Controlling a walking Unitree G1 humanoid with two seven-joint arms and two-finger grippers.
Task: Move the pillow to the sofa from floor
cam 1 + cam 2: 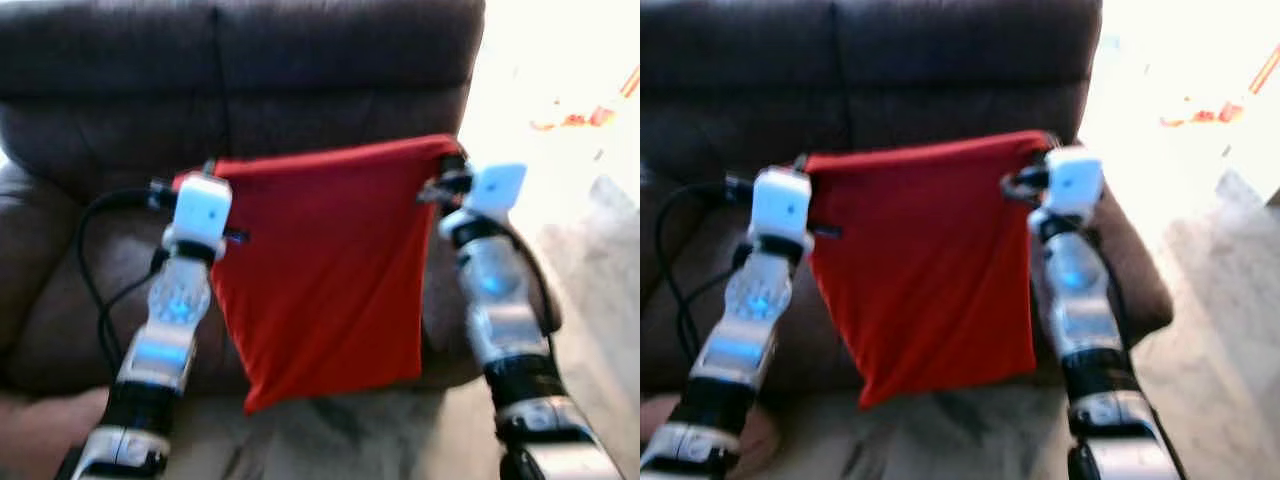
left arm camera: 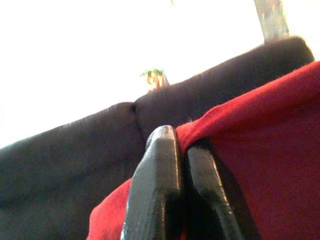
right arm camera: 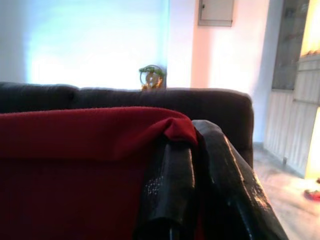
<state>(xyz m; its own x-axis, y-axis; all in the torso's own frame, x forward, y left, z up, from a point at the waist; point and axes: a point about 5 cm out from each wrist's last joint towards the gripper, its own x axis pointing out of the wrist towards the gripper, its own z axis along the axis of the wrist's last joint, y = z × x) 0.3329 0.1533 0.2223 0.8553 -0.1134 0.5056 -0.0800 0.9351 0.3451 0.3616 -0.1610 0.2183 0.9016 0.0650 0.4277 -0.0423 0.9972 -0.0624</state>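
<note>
The red pillow [image 1: 325, 270] hangs in front of the sofa [image 1: 250, 90], above its seat, the left end effector [image 2: 182, 165] and right end effector [image 3: 197, 150] each clenched on a top corner. Both should carry it level over the seat, then let go together.

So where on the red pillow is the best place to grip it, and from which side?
By its two upper corners, one from each side, as now: the left gripper and right gripper each pinch a top corner of the red pillow, which hangs flat and limp before the sofa.
</note>
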